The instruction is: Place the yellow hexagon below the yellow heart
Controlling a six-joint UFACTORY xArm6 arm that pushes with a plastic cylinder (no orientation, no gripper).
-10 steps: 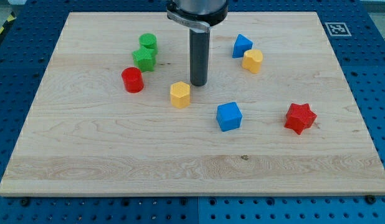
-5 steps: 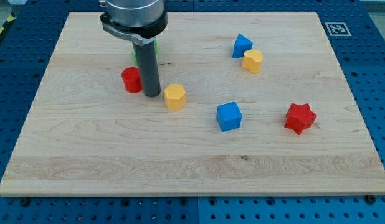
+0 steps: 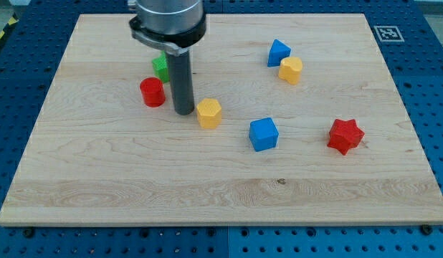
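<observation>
The yellow hexagon [image 3: 208, 113] lies near the board's middle. My tip [image 3: 183, 112] is just to its left, close against it, with the red cylinder [image 3: 153, 92] further to the view's left. The yellow heart [image 3: 291, 70] sits toward the view's upper right, right below the blue triangular block [image 3: 279, 52]. The hexagon is well to the left of and lower than the heart.
A green block [image 3: 160, 67] shows partly behind the rod. A blue cube [image 3: 264, 134] lies right of the hexagon and a red star [image 3: 345, 136] at the view's right. The wooden board [image 3: 92, 186] lies on a blue pegboard.
My tip went from the hexagon's upper right round to its left, then shifted right. The hexagon has slid a little to the right.
</observation>
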